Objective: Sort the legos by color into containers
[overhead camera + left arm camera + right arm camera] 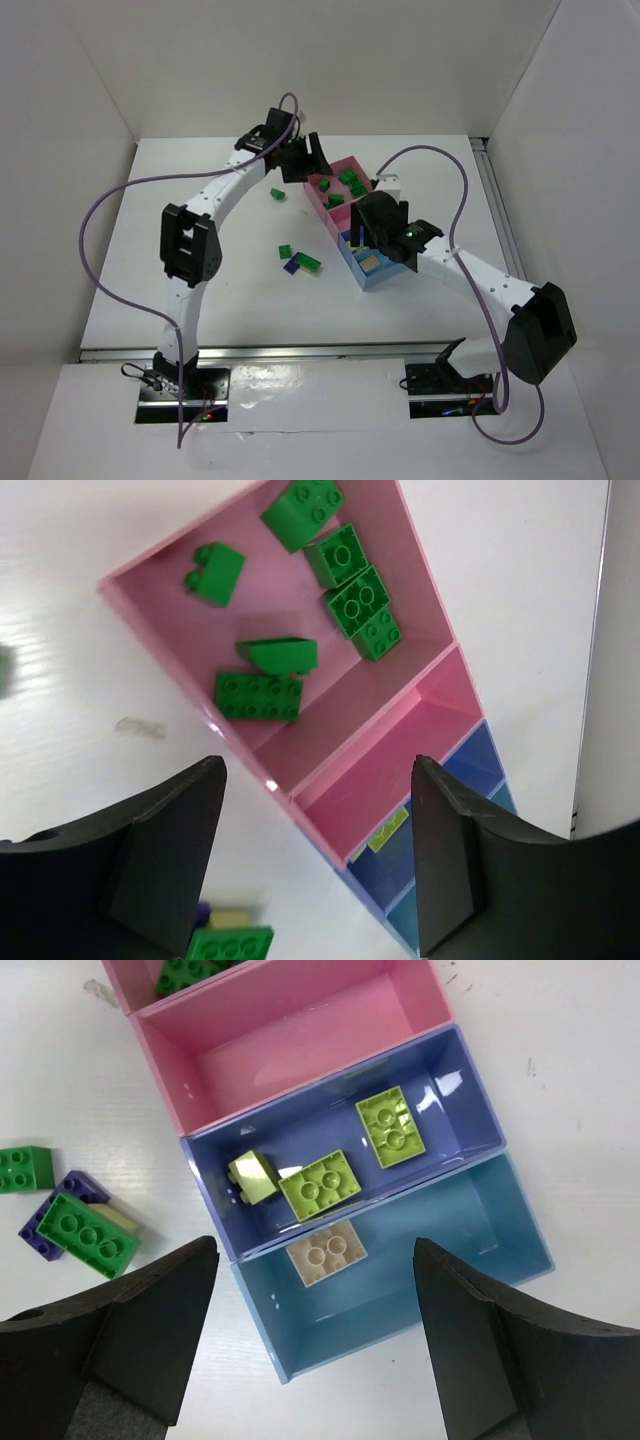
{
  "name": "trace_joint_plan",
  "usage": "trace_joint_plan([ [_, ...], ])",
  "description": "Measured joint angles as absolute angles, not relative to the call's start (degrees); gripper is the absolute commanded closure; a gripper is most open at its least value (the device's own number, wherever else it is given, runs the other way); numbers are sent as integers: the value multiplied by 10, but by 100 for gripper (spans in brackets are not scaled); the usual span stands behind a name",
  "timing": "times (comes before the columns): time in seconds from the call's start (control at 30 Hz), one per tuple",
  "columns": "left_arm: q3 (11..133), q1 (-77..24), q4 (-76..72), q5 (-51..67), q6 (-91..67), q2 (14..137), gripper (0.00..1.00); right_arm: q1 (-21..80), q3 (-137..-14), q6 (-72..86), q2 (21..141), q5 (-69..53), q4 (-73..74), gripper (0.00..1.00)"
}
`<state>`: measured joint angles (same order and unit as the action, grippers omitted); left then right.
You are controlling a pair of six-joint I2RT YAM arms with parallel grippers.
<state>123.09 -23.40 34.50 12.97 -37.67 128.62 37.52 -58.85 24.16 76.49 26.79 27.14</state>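
The containers (352,163) stand in a diagonal row right of centre. The far pink box (170,560) holds several dark green legos (258,695). The second pink box (290,1040) is empty. The periwinkle box (455,1095) holds three yellow-green legos (320,1184). The light blue box (450,1230) holds a cream lego (326,1252). My left gripper (305,160) (318,780) hovers open and empty over the pink boxes. My right gripper (375,225) (312,1250) hovers open and empty over the blue boxes.
Loose legos lie on the white table left of the boxes: a green one (277,194), a green one (285,250), a purple one (292,266) and a green one (309,264) stacked over a cream piece (122,1222). White walls enclose the table.
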Motion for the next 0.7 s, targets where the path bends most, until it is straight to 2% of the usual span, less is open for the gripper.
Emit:
trace_joint_plan([
  [0.07,1204,-225,351,114,-375,1249,21,377,-588,242,769,262,270,14],
  [0.3,1170,-166,370,31,-359,1182,8,382,-594,239,800,246,266,14],
  [0.53,1177,-152,432,-77,-327,1251,0,385,-605,233,815,240,266,13],
  [0.7,1173,-152,455,-137,-310,1293,0,385,-615,231,830,231,266,12],
])
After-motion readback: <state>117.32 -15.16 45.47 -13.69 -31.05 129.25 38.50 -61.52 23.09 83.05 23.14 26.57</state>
